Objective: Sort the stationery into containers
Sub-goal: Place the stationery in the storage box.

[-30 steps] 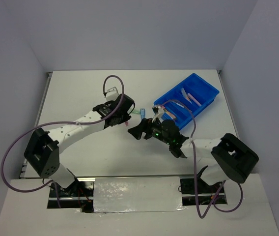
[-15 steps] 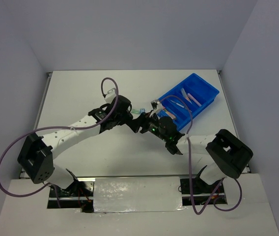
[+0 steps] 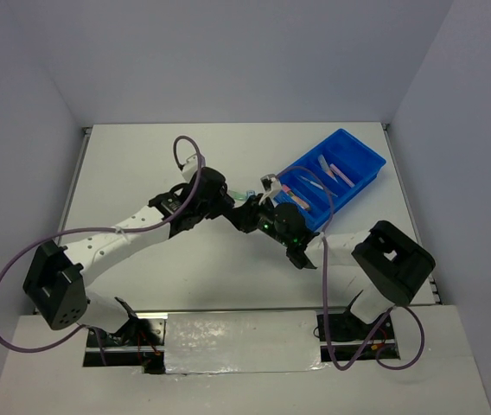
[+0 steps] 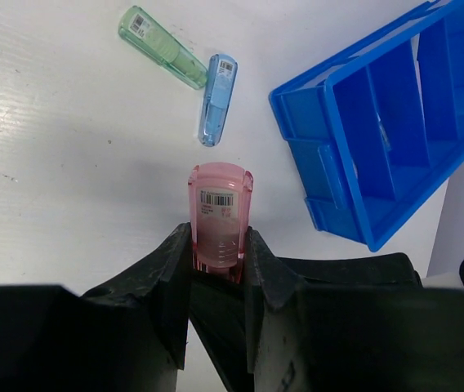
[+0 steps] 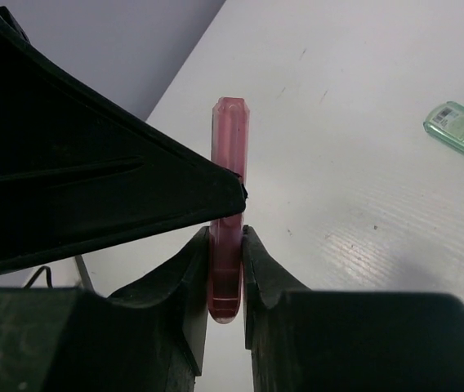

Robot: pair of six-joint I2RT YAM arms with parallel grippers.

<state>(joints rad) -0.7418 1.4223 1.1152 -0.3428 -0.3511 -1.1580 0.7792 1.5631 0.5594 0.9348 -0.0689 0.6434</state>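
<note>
A pink marker point(image 4: 220, 212) is gripped from two sides at once. My left gripper point(image 4: 218, 253) is shut on one end of it. My right gripper point(image 5: 225, 261) is shut on the other end of the same pink marker point(image 5: 229, 139), with a left finger point(image 5: 93, 180) crossing in front. In the top view both grippers meet at the table's middle point(image 3: 239, 213), and the marker is hidden between them. A green pen point(image 4: 162, 47) and a light blue pen point(image 4: 218, 98) lie on the table just beyond. The blue container point(image 3: 341, 132) stands to the right.
The blue tray's near corner point(image 4: 338, 220) is close to the right of the left gripper. Several pink and pale pens point(image 3: 336, 170) lie in its compartments. The green pen point(image 5: 461, 131) also shows at the right in the right wrist view. White table stretches to the left.
My right gripper moved left to meet the left one and went from open to shut on the pink marker. The left arm reached further right, still holding the marker.
</note>
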